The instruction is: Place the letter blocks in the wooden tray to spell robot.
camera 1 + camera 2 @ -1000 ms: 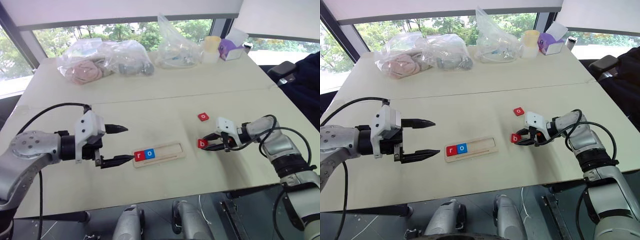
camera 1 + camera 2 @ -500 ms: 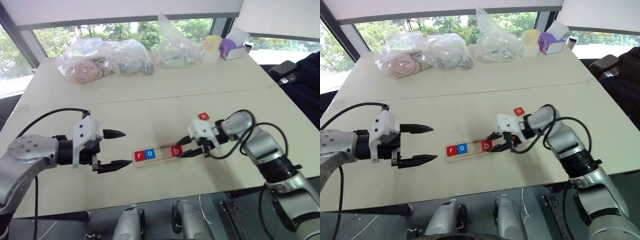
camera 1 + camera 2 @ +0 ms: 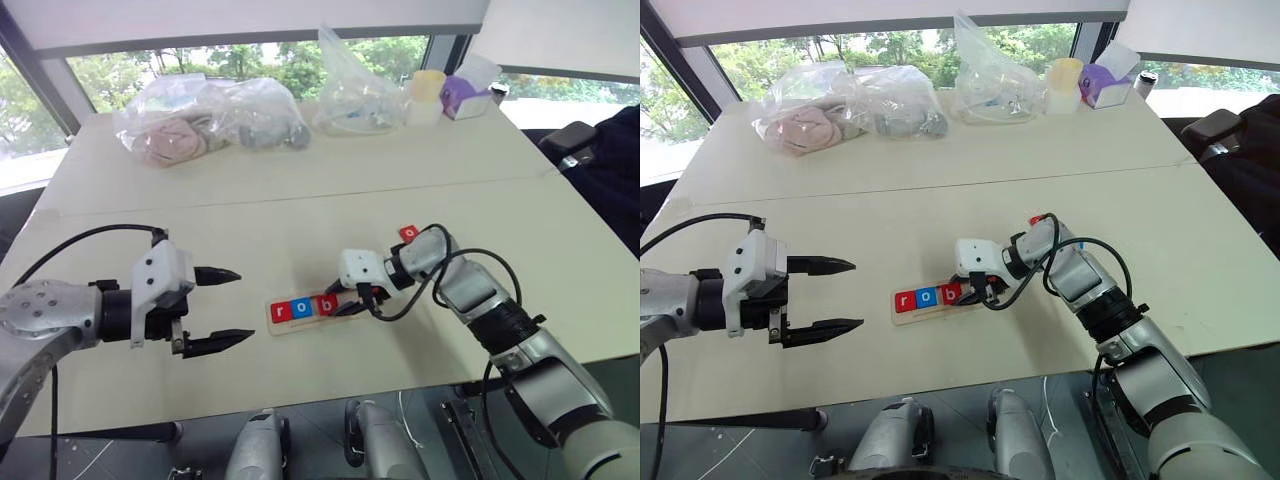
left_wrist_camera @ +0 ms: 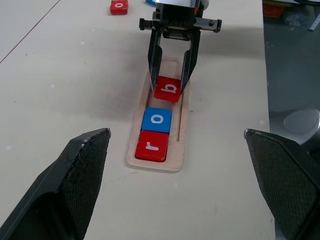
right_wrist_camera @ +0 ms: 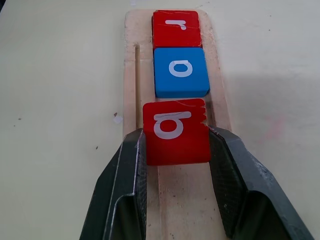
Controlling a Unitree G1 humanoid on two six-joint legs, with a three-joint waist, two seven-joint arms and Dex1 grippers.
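1. Right gripper (image 5: 176, 150), two black fingers: clenched on the red square block lettered "b" (image 5: 176, 131), held just above the long pale wooden tray (image 4: 159, 162).
2. Held block: was just short of the blue "o" block (image 5: 180, 71), a thin gap between them; beyond that sat the red "r" block (image 5: 175, 26) at the tray's end.
3. Tray's long axis: ran straight ahead along the right gripper's pointing line, so closing the gap called, by judgement, for a short move along the groove.
4. Left gripper (image 3: 215, 308): fingers spread wide, empty, well apart from the tray's "r" end; the right arm was nearer.
5. Spare red "o" block (image 4: 119, 6): loose on the table beyond the tray.
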